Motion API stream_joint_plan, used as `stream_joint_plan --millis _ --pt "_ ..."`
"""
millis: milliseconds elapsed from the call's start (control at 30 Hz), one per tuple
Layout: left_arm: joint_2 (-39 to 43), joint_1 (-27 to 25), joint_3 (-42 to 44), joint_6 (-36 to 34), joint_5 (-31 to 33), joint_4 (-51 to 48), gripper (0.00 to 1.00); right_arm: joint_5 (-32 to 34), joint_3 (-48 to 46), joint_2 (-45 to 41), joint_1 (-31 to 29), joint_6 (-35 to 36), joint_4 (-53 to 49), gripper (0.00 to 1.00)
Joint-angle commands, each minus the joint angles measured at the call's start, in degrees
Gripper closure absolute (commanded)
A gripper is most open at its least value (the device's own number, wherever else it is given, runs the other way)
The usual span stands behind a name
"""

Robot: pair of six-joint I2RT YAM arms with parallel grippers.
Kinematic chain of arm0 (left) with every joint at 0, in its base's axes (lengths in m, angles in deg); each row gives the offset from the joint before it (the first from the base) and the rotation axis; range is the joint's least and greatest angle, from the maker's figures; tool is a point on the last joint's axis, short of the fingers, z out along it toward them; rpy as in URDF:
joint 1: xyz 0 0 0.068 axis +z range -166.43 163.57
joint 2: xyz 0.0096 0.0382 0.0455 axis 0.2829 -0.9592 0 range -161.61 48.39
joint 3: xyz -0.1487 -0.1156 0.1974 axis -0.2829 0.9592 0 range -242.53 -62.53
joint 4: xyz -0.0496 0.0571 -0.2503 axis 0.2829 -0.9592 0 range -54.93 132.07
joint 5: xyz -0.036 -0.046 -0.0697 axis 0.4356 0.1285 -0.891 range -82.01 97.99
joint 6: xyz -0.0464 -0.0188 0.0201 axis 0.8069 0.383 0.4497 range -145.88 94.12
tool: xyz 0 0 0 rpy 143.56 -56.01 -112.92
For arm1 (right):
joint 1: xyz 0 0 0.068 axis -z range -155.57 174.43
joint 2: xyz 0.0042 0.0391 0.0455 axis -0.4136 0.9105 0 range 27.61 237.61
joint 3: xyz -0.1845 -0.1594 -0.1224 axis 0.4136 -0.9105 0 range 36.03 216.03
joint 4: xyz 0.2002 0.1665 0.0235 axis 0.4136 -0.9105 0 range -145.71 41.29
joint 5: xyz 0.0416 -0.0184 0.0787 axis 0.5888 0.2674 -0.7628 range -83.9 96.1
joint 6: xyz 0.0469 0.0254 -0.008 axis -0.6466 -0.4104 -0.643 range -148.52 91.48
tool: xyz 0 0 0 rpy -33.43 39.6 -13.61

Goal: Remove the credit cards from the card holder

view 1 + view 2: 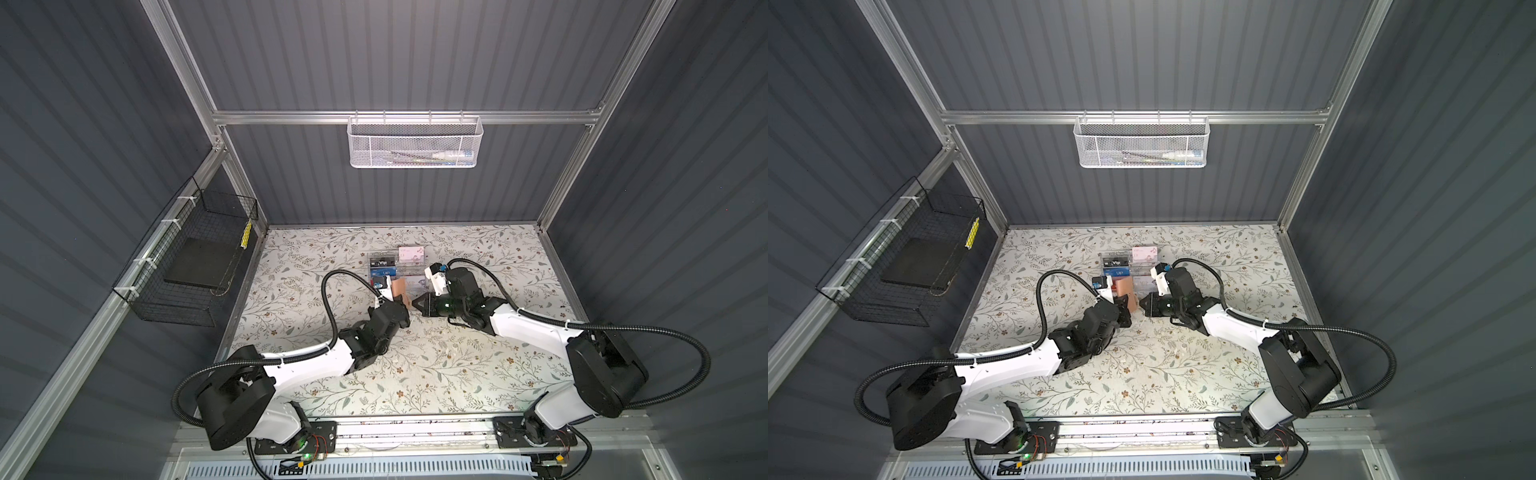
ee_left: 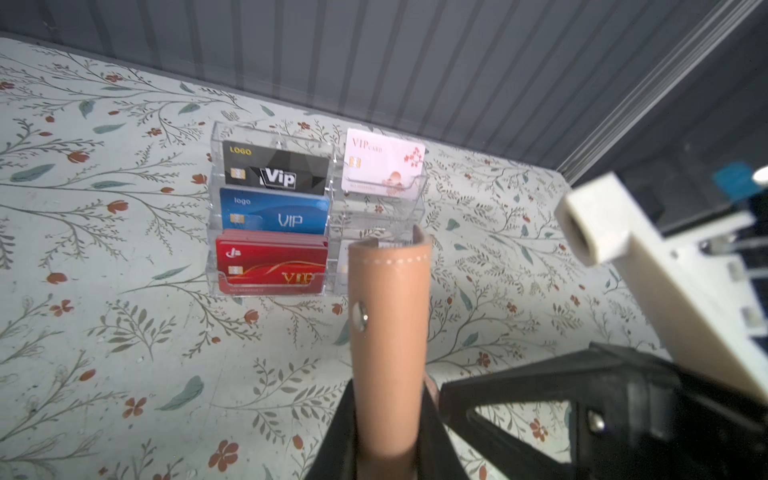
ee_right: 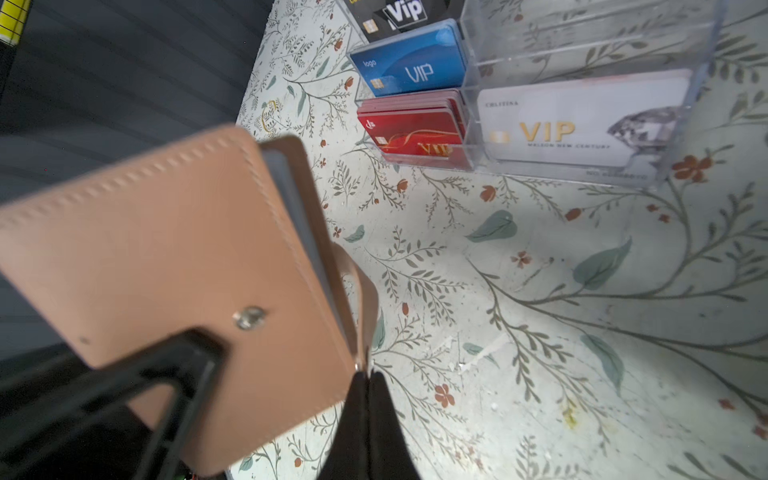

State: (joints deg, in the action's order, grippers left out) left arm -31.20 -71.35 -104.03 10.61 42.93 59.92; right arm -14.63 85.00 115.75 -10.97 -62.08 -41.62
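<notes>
The peach card holder (image 2: 388,324) is held upright off the table, closed, spine toward the left wrist camera. My left gripper (image 2: 388,436) is shut on its lower part, one finger on each cover. In the right wrist view the holder (image 3: 166,257) shows a cover with a metal snap stud (image 3: 249,318) and grey sleeve edges (image 3: 299,216). Its snap tab (image 3: 363,291) loops off the open edge, and my right gripper (image 3: 368,376) is shut on the tab's end. In both top views the grippers (image 1: 397,305) (image 1: 413,305) meet mid-table. Any credit cards inside the holder are hidden.
A clear acrylic tiered rack (image 2: 274,137) stands just behind the holder. It holds a black VIP card (image 2: 274,168), a blue one (image 2: 274,214), a red stack (image 2: 270,266), a pink-white card (image 2: 382,162) and a white diamond card (image 3: 582,124). Wire baskets (image 1: 195,266) (image 1: 413,143) hang on the walls.
</notes>
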Motion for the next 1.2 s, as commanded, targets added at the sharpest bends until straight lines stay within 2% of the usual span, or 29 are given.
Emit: stream_joint_plan --millis 0,133,333,433,500,567,633,800,967,1167 --pt "1.9 1.3 0.4 1.0 -0.4 1.8 1.0 0.7 0.1 0.5 -0.2 1.0 -2.5 1.0" --pt "2.0 2.3 0.6 0.7 -3.0 1.8 1.0 0.9 0.3 0.9 -0.1 1.2 -2.7 1.0" --pt "-0.7 3.7 0.2 -0.7 -12.6 3.7 1.0 0.9 0.4 0.7 0.0 1.7 -2.8 1.0" --pt "-2.2 3.7 0.1 -0.5 -15.1 3.9 1.0 0.7 0.5 0.9 0.0 1.7 -2.8 1.0" --pt "-2.5 3.7 0.6 -0.3 -14.8 3.7 1.0 0.8 0.4 0.6 0.2 1.8 -3.0 0.95" --pt "-2.4 4.0 0.9 0.0 -14.1 3.0 1.0 0.9 0.1 -0.4 0.2 1.9 -3.3 0.86" --pt "-2.2 4.5 0.7 0.5 -13.6 1.4 1.0 3.9 -0.5 -1.8 0.3 2.2 -3.5 0.81" --pt "-1.4 5.3 0.7 1.9 -13.2 -0.2 1.0 7.0 -1.9 -4.8 0.4 2.6 -3.2 0.59" --pt "-2.1 5.3 1.2 4.0 -18.0 2.9 1.0 6.3 -1.9 -4.0 0.3 2.4 -2.5 0.52" --pt "-1.8 5.3 2.1 6.0 -22.4 5.5 1.0 5.2 -1.6 -2.2 0.5 2.1 -1.9 0.48"
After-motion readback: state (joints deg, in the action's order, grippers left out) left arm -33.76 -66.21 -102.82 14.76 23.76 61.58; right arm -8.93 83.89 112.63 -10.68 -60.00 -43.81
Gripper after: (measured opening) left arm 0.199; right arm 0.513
